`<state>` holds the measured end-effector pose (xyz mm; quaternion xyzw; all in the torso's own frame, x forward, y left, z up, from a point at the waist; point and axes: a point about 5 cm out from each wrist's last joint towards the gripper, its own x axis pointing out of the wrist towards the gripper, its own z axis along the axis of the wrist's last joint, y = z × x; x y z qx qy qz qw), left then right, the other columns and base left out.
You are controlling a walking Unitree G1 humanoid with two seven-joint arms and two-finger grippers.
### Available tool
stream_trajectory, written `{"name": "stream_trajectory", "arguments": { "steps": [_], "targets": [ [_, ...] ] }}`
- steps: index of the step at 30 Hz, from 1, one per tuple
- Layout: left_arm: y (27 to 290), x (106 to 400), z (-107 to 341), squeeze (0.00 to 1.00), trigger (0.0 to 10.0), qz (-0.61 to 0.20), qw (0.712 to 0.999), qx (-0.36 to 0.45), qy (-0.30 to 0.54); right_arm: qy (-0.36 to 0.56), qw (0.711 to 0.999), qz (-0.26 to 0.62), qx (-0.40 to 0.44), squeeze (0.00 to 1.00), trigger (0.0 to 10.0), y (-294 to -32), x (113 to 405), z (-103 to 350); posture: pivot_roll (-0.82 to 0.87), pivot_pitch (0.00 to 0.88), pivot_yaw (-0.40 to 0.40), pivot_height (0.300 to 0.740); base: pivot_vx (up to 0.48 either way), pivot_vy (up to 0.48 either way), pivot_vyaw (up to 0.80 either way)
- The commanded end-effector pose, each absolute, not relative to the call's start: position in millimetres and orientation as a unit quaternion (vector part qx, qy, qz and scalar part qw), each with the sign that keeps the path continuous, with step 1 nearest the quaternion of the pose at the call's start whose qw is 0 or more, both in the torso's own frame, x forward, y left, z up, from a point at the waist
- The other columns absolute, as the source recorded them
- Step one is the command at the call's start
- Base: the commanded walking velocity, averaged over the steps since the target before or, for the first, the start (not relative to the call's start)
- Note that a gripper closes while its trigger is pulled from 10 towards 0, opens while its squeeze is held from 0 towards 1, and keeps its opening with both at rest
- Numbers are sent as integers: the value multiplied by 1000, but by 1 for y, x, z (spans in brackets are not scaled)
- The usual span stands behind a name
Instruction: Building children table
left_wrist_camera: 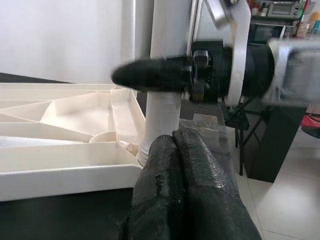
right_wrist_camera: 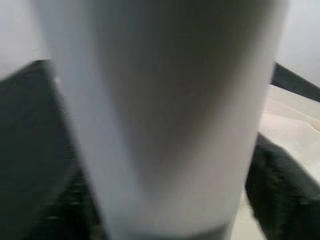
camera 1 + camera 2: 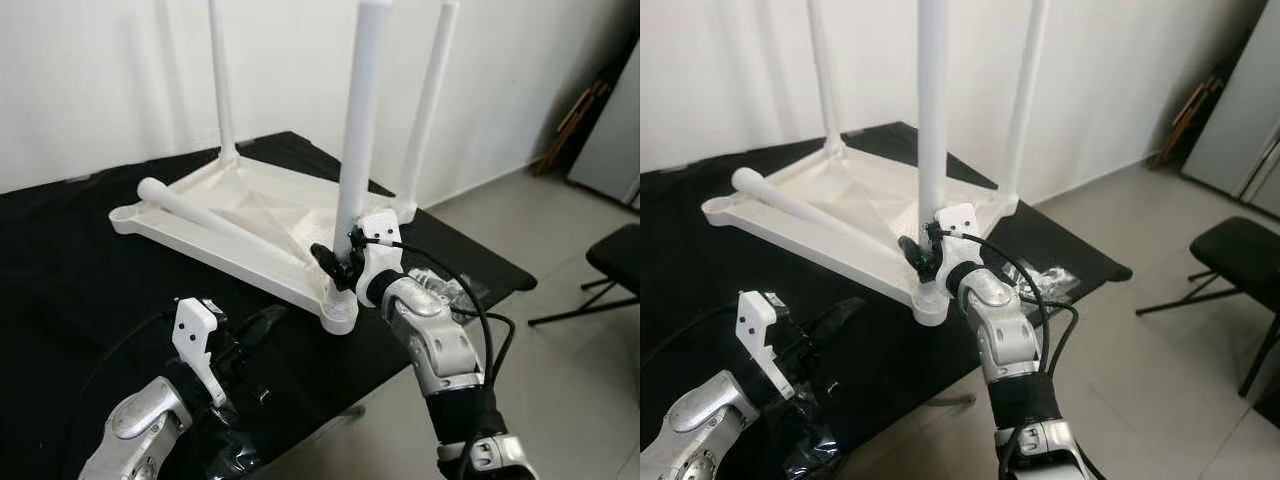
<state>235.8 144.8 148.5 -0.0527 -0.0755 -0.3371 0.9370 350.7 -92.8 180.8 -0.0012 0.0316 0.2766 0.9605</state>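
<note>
My right gripper (image 3: pixel 338 262) is clamped around the lower part of the near table leg (image 3: pixel 358 130), one black finger on each side of it, just above the corner socket where the leg meets the upturned tabletop (image 3: pixel 235 225). Through my right wrist camera the leg (image 2: pixel 160 115) is a blurred white column with a dark finger (image 2: pixel 280 195) beside it; the head views show what that close look cannot, that the leg stands upright in the near corner.

My left gripper (image 3: pixel 265 330) hangs low over the black cloth (image 3: pixel 70 270), near the same corner but apart from the tabletop. Its fingers (image 1: pixel 185 190) are pressed together with nothing between them, which my left wrist camera shows plainly. That camera also catches the finger of my right gripper (image 1: pixel 150 74) crossing the leg from the side, and the ribbed underside of the tabletop (image 1: pixel 60 120).

The tabletop lies upside down on the cloth-covered surface. Two more legs stand upright at the far corners (image 3: pixel 222 75) (image 3: pixel 428 100). A fourth leg (image 3: pixel 205 220) lies loose across the underside, tilted toward the left corner. A black stool (image 3: pixel 1235 260) stands on the floor (image 3: pixel 1160 380) to the right.
</note>
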Motion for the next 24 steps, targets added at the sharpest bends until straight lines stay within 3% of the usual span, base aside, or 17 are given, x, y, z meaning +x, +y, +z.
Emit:
{"name": "stream_trajectory", "arguments": {
  "steps": [1,5,7,8,16,17,18,19,24],
  "targets": [
    [145,238,146,0,10000,-341,937,-46,-65,-1,946,324,1,1000,10000,-95,358,196,-20,0,-39,740,0,0,0],
    [144,238,146,0,10000,-341,937,-44,-65,-20,912,409,-18,1000,10000,-99,360,208,-9,0,-47,740,0,0,0],
    [143,238,145,0,10000,-340,937,-43,-65,-28,872,487,-45,1000,10000,-100,359,214,-7,0,-47,740,0,0,0],
    [143,238,145,0,10000,-340,937,-43,-65,-24,860,507,-45,0,10000,-102,360,216,-4,0,-47,740,0,0,0],
    [141,237,144,0,10000,-342,937,-44,-62,-1,839,543,-39,0,10000,-112,372,220,7,0,-47,740,0,0,0],
    [141,237,144,0,10000,-342,937,-44,-62,6,828,559,-36,0,7725,-113,373,219,10,0,-47,740,0,0,0],
    [141,237,144,0,10000,-342,937,-44,-62,8,822,568,-33,0,1333,-114,373,218,10,0,-47,740,0,0,0],
    [141,237,143,0,10000,-342,937,-44,-61,13,814,579,-29,0,0,-114,373,217,10,0,-47,740,0,0,0],
    [141,236,143,0,10000,-342,937,-44,-61,16,812,584,-21,0,0,-114,372,216,11,0,-47,740,0,0,0]
  ]
}}
